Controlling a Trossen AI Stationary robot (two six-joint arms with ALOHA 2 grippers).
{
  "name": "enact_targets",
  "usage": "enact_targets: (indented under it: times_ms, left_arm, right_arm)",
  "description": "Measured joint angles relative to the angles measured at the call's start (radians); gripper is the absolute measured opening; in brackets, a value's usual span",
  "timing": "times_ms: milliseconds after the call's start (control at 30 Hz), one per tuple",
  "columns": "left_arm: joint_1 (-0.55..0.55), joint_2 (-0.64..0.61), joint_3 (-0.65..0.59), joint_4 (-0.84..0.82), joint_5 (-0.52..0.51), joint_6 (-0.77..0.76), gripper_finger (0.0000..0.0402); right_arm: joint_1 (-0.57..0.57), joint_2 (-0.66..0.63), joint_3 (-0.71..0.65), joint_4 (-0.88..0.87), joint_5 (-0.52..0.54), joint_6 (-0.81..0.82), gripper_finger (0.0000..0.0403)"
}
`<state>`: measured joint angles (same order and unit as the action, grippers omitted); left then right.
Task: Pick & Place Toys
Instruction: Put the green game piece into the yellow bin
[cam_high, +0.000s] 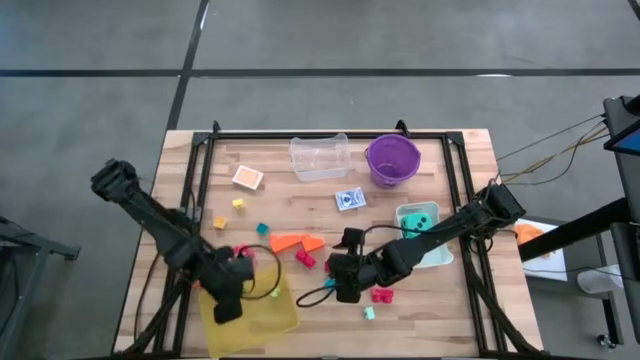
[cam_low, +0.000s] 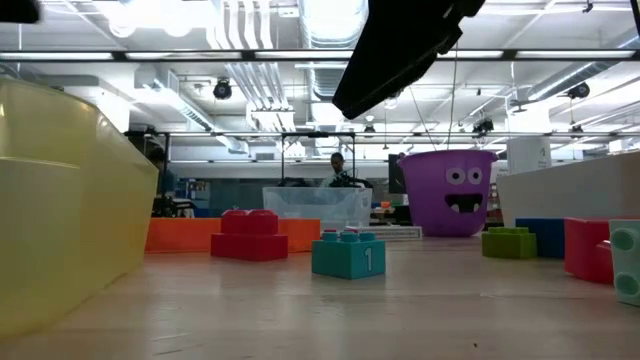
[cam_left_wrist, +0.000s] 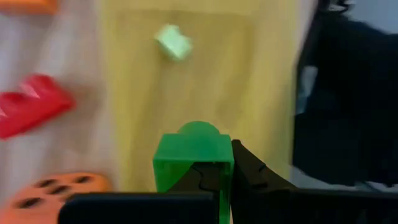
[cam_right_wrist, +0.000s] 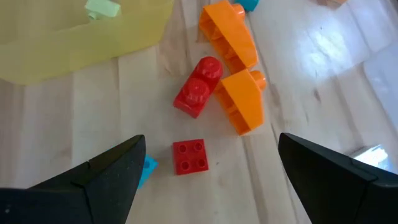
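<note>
My left gripper (cam_high: 228, 303) hangs over the yellow tray (cam_high: 272, 312) at the near left, shut on a green brick (cam_left_wrist: 193, 158). A pale green brick (cam_left_wrist: 173, 42) lies in the tray. My right gripper (cam_high: 345, 280) stands open near the table's middle. Its fingers spread wide above a small red brick (cam_right_wrist: 189, 155), with a longer red brick (cam_right_wrist: 198, 87) and two orange wedges (cam_right_wrist: 239, 68) just beyond. More toys lie on the wood: a teal brick (cam_high: 262, 228), yellow bricks (cam_high: 238, 205), an orange die (cam_high: 247, 178) and a card pack (cam_high: 349, 199). My left gripper pinches the green brick between its two fingers; one dark finger (cam_left_wrist: 252, 171) lies against the brick's side (cam_left_wrist: 225, 163). The fingers come steeply from above. The brick hangs clear above the yellow tray, with its round stud facing away from the wrist.
A clear tub (cam_high: 320, 157) and a purple bucket (cam_high: 392, 160) stand at the far edge. A pale tub (cam_high: 432, 252) holding a teal die (cam_high: 418, 222) sits at the right. A pink brick (cam_high: 382, 294) and a light green piece (cam_high: 369, 313) lie near the front.
</note>
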<state>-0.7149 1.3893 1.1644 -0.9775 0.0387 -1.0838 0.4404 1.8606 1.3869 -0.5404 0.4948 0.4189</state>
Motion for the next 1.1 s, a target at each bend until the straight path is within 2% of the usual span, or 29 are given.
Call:
enact_targets:
  times_ms: [167,333,600,1100]
  left_arm:
    - [-0.06,0.055,-0.006,0.034,0.003,-0.11,0.0001]
    - [-0.077,0.147,-0.006,0.043,0.036,-0.122,0.0001]
    - [-0.089,0.267,-0.007,0.044,0.052,0.076,0.0001]
    - [-0.083,0.355,-0.014,0.059,0.052,0.254,0.0001]
  right_arm:
    - [0.0,0.0,0.0,0.0,-0.002,0.092,0.0363]
    - [0.0,0.0,-0.001,0.0,-0.002,0.19,0.0363]
    - [0.002,0.0,-0.002,0.0,-0.008,0.21,0.0363]
    - [0.002,0.0,-0.016,0.0,-0.008,0.187,0.0363]
